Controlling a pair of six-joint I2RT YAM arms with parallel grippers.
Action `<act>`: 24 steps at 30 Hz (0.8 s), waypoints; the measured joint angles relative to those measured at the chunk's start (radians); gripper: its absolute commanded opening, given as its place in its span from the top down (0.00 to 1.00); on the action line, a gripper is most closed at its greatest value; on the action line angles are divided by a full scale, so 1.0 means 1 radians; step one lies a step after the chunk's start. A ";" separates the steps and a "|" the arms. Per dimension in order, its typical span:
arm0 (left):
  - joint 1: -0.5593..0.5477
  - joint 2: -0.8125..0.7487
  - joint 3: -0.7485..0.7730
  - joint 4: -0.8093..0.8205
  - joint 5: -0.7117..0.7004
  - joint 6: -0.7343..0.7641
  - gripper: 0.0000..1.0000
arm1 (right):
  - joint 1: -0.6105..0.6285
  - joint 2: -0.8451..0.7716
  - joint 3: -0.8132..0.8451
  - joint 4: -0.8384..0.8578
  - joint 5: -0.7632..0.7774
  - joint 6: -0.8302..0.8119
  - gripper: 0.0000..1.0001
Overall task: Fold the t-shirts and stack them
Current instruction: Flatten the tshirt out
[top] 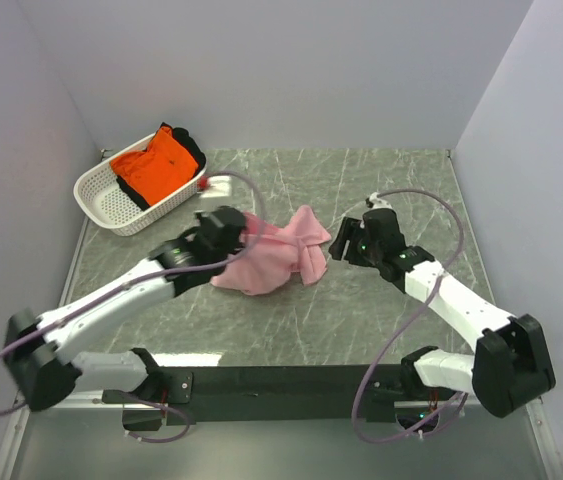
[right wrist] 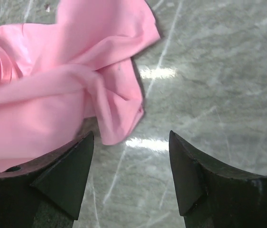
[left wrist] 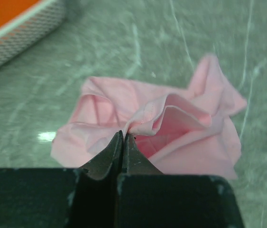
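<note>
At the tips of my left claw [left wrist: 123,137], a raised fold of the pink shirt [left wrist: 185,142] is pinched, with the jaws pressed together on it. The rest of the shirt lies crumpled on the bench [left wrist: 124,47] just beyond that claw. Opposite it, across the shirt, my right claw [right wrist: 131,137] has its jaws apart and grips nothing; a corner of the cloth lies just ahead of one finger. Well past the left claw, the orange shirt [top: 156,165] sits in the basket [top: 106,205].
</note>
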 measured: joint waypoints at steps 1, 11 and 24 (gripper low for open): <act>0.030 -0.058 -0.023 0.003 -0.002 -0.005 0.99 | 0.006 0.022 0.013 0.006 -0.003 0.000 0.29; 0.236 -0.264 -0.205 -0.073 -0.013 -0.046 0.99 | 0.129 0.294 0.199 0.069 -0.022 0.007 0.31; 0.250 -0.270 -0.209 -0.087 0.000 -0.052 0.99 | 0.312 0.339 0.118 0.098 0.039 0.037 0.32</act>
